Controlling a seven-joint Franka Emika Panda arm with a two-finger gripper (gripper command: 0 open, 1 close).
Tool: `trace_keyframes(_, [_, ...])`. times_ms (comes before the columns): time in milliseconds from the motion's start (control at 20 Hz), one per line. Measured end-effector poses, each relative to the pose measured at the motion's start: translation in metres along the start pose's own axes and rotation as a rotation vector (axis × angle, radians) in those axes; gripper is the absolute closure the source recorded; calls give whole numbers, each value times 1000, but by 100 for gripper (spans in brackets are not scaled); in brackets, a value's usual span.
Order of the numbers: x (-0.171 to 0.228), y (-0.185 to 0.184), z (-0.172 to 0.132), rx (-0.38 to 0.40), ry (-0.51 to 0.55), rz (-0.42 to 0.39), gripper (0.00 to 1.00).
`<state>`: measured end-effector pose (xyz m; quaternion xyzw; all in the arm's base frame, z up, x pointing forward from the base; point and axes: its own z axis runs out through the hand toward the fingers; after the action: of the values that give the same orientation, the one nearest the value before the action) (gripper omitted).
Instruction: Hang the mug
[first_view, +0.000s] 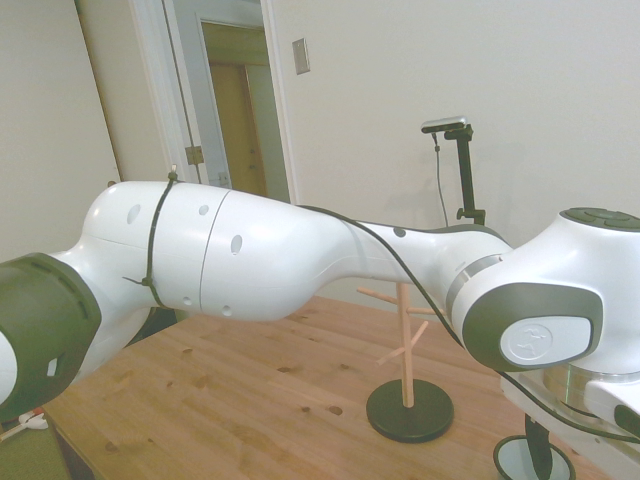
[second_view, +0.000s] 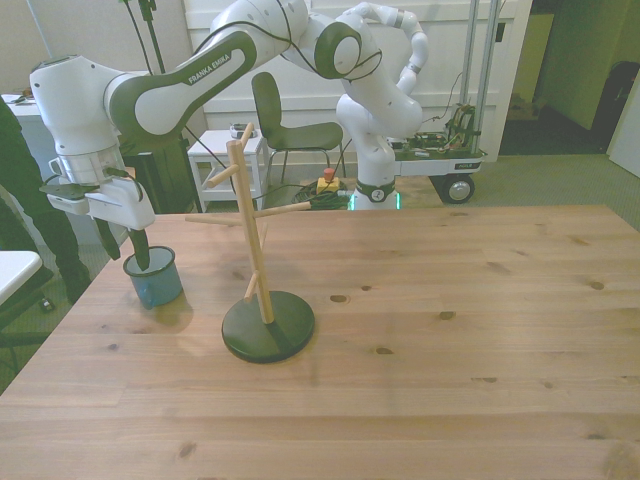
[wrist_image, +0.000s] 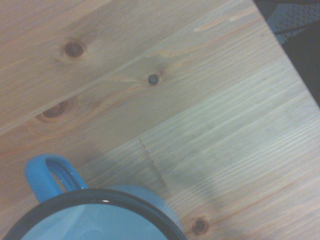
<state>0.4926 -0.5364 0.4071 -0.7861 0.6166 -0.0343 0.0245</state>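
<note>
One mug (second_view: 155, 279) stands upright on the bench (second_view: 420, 330) near the corner at the front view's left, well apart from the peg tree (second_view: 262, 262), whose pegs are all bare. The tool (second_view: 125, 243) hangs right over it with one dark finger (second_view: 140, 248) dipping inside the rim and the other seemingly outside the wall, though I cannot tell whether they pinch it yet. So nothing is hung: gripping, lifting, carrying across and hooking the handle (wrist_image: 47, 176) over a peg all remain.

table (second_view: 450, 330): wood, knotty
chair (second_view: 290, 125): dark, behind the table
cart (second_view: 445, 160): wheeled, behind, front view's right
door (first_view: 235, 95): open, far wall
</note>
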Motion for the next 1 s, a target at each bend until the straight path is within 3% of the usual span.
trace_keyframes(1000, [2,6,3,-11,2,7,100])
